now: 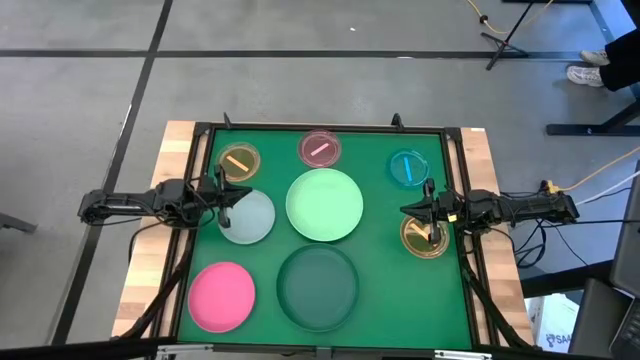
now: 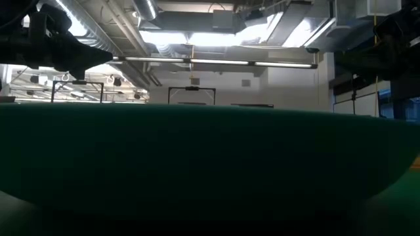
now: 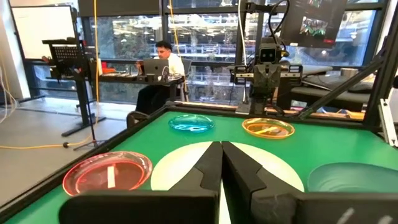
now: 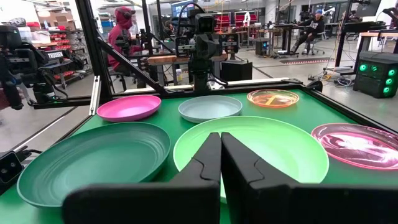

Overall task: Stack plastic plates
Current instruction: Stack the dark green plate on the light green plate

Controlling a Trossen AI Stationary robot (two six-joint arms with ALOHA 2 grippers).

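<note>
Eight plates [image 1: 324, 205] lie apart across the green table [image 1: 380, 280], none stacked yet. Left claw [image 1: 224, 203] hovers at the left edge, right claw [image 1: 432, 214] at the right, both pressed together and empty. Next, one must open over a small plate; room between looks ample.

From above, my table [image 1: 330, 140] is evenly lit, with soft, short shadows. The low view is dim: a dark blurred rim [image 2: 210, 164] fills the lower frame beneath glaring ceiling lights [image 2: 197, 36]. In my left wrist view, bright windows [image 3: 205, 37] backlight the scene.
</note>
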